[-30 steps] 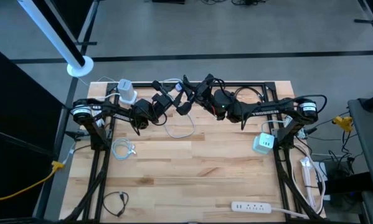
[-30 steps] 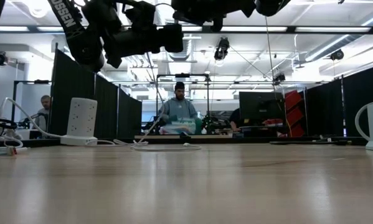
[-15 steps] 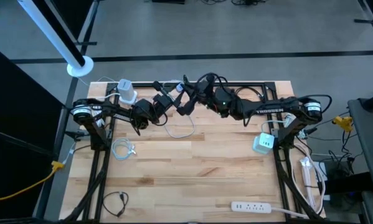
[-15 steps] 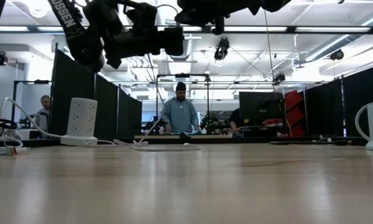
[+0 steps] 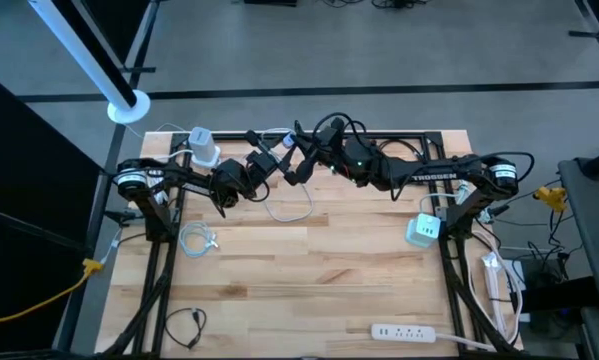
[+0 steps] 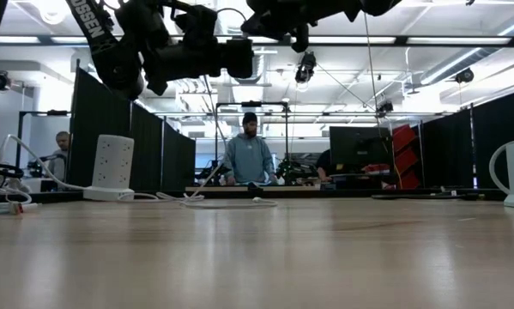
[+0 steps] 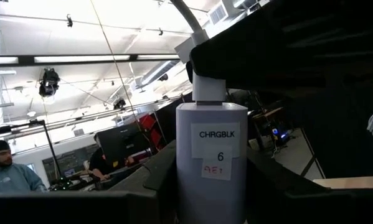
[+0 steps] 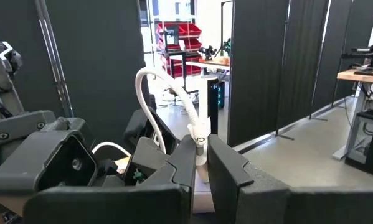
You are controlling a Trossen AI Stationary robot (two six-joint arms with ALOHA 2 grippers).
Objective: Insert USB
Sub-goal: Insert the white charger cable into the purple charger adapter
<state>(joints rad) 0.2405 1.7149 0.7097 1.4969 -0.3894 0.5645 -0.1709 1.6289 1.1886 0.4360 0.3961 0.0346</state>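
Observation:
A white charger block labelled CHRGBLK 6 (image 7: pixel 211 155) is held up off the table at its far middle by my left gripper (image 5: pixel 282 160), which is shut on it. A white USB plug (image 8: pixel 200 146) sits in my right gripper (image 8: pixel 202 171), which is shut on it. The plug's white cable (image 8: pixel 154 81) loops up and away. In the left wrist view the plug (image 7: pixel 209 87) stands at the block's free end, under my right gripper's dark fingers (image 7: pixel 286 37). How far in it sits, I cannot tell. My left gripper pinches the block's two long sides (image 7: pixel 183 180) between its two fingers, which lie along the block. The block is lifted clear of the table, its free end pointing away from the gripper. My right gripper pinches the plug's body (image 8: pixel 202 155) between its two fingers (image 8: pixel 185 163), coming level from the table's right. The plug points at the block's end (image 8: pixel 202 200); the cable runs off slack behind it.
Another white charger (image 5: pixel 204 147) lies at the far left, a coiled white cable (image 5: pixel 197 240) and a black cable (image 5: pixel 184 322) on the left. A white power cube (image 5: pixel 424 230) stands at the right, a power strip (image 5: pixel 409 331) near the front edge.
My right gripper has turned at the wrist and tipped a little while staying at the block's end with the plug. My left gripper and the block have kept still.

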